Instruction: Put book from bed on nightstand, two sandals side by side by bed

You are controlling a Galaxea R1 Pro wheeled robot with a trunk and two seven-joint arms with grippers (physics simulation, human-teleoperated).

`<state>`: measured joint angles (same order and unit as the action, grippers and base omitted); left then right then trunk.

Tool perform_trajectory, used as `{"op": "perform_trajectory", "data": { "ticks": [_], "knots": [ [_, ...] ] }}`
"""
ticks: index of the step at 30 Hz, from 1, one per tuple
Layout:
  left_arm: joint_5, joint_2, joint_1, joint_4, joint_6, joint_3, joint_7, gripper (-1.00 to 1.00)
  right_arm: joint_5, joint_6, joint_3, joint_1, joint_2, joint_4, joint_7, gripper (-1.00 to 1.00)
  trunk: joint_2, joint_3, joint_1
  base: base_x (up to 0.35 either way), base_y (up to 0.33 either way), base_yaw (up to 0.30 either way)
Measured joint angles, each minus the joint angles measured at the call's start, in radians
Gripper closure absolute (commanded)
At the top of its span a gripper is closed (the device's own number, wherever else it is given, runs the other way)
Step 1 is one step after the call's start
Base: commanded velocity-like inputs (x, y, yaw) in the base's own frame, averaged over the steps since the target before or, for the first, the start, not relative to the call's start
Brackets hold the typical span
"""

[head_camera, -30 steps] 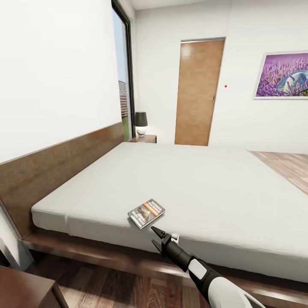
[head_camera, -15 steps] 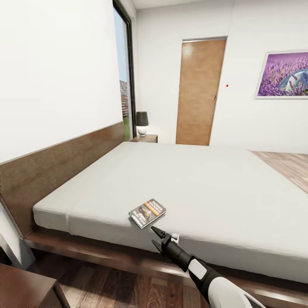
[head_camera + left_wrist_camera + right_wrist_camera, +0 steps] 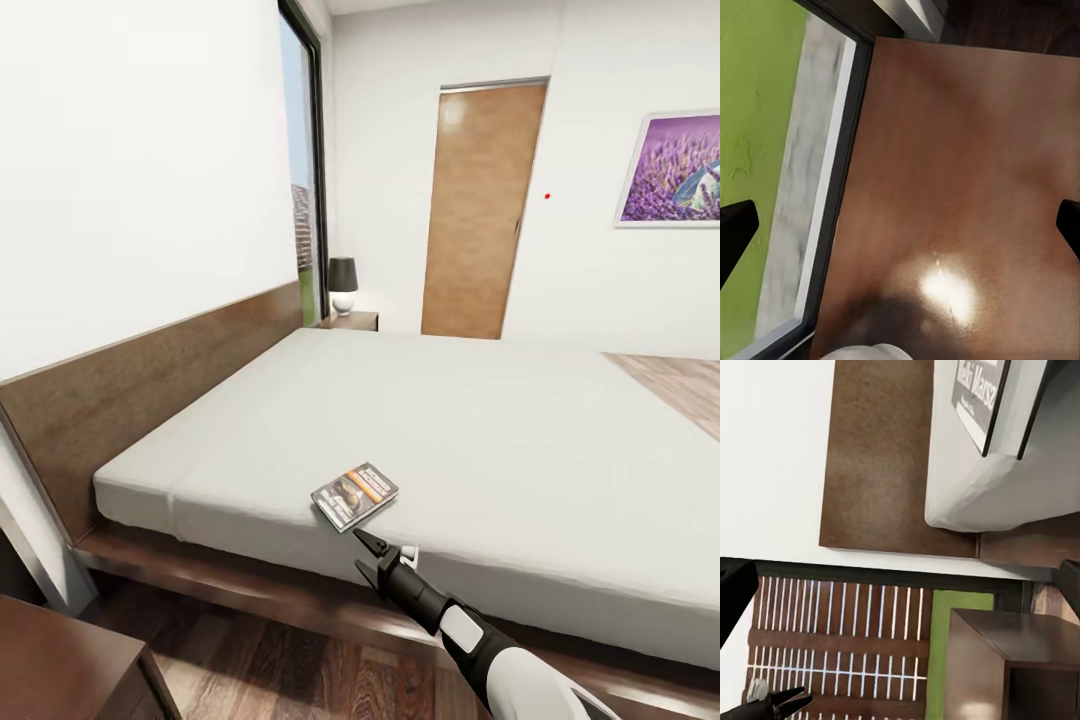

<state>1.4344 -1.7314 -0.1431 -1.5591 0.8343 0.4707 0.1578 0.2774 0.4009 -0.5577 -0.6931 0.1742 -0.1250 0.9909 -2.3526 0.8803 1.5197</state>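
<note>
The book (image 3: 355,494), a dark paperback with an orange band, lies flat near the front edge of the off-white bed (image 3: 470,420). My right gripper (image 3: 363,558) hangs open just in front of that edge, a little short of the book and apart from it. In the right wrist view the book (image 3: 981,396) sits on the mattress corner (image 3: 975,487), with the gripper's dark fingertips (image 3: 735,596) spread wide. My left gripper (image 3: 900,225) is open above the glossy reddish-brown top of the near nightstand (image 3: 967,150).
The near nightstand (image 3: 60,665) stands at the lower left beside the brown headboard (image 3: 150,390). A second nightstand (image 3: 355,321) with a dark-shaded lamp (image 3: 343,284) stands at the bed's far side, near a window (image 3: 303,200) and a wooden door (image 3: 482,210). Wood floor (image 3: 280,670) runs along the bed frame.
The whole view has shifted a little, so the camera has moved. The book lies in the same spot on the bed. The right gripper stays open in front of the bed's edge.
</note>
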Motion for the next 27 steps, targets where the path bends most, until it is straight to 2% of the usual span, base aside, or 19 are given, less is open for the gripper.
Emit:
{"op": "perform_trajectory", "data": {
  "ticks": [27],
  "knots": [
    [0.000,0.000,0.000,-0.001,0.000,0.000,0.000,-1.00,0.000,-0.001,0.000,0.000,0.000,-0.001,0.021,-1.00,0.000,0.011,0.000,0.000,0.000,0.045]
  ]
}}
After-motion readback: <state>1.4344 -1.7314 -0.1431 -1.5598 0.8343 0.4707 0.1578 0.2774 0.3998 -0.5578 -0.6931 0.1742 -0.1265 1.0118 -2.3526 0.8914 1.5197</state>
